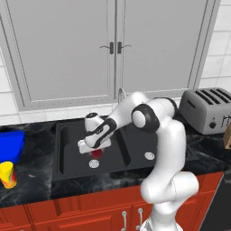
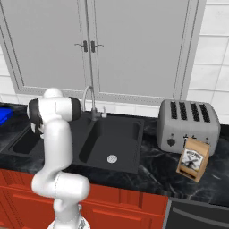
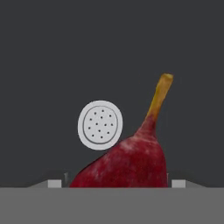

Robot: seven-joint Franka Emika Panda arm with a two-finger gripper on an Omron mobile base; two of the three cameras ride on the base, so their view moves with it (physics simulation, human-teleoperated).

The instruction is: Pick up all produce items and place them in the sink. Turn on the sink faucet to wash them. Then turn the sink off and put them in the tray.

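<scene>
The dark-red fruit (image 3: 127,162), with a yellow-brown stem, sits between my fingertips in the hand view. My gripper (image 3: 116,183) is shut on it. In the left base view the gripper (image 1: 93,149) hangs low inside the left basin of the black sink (image 1: 67,149), and the fruit (image 1: 96,154) shows just under the hand. The left basin's silver drain (image 3: 100,125) lies below and beside the fruit. The grey gooseneck faucet (image 2: 88,96) stands behind the divider. The blue tray (image 1: 10,143) rests on the counter left of the sink.
A yellow cup with an orange-red band (image 1: 7,174) stands near the counter's front left edge. A silver toaster (image 1: 207,109) sits right of the sink, with a brown paper bag (image 2: 193,159) in front of it. Grey cabinet doors hang above.
</scene>
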